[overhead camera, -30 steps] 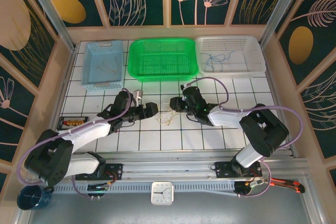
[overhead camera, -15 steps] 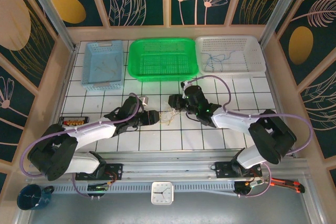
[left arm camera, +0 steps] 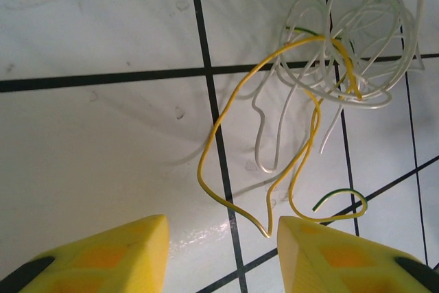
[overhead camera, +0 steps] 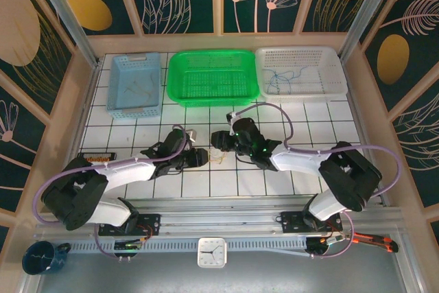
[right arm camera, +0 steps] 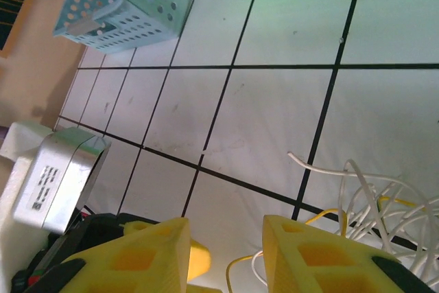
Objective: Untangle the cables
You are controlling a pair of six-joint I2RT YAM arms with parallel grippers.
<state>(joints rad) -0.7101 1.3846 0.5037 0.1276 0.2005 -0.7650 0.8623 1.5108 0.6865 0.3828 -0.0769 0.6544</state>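
Yellow plastic fingers of the left gripper (left arm camera: pixel 221 228) stand spread. Nothing lies between them but the low tip of a pale yellow wire loop (left arm camera: pixel 206 169), which dips into the gap unpinched. We judge the jaws sit astride that loop because it hangs freest of the knot.

At 1 o'clock from these fingers lie the rest of the cables (left arm camera: pixel 357 46). They are whitish-tan wires coiled over one another, with the yellow strand threading through. A short green-tipped end (left arm camera: pixel 339 195) curls at 3 o'clock.

The right gripper (right arm camera: pixel 226 228), yellow-fingered too, is partly spread with nothing seen clamped. The whitish coils (right arm camera: pixel 370 197) sit at its 4 o'clock, just beside one finger.

From above, the tangle rests mid-way on the white tiled table (overhead camera: pixel 309 121). The left gripper is at its 9 o'clock and the right gripper at its 12, both close. We read the right one as placed to steady the bundle while the left draws a strand out.

Along the far edge:
- A pale blue perforated basket (overhead camera: pixel 134 57) at 11 o'clock.
- A green plastic basket (overhead camera: pixel 212 53) at 12 o'clock.
- A white perforated basket (overhead camera: pixel 298 51) at 1 o'clock, holding a thin blue wire (overhead camera: pixel 281 80).

The baskets are likely there for sorting freed strands.
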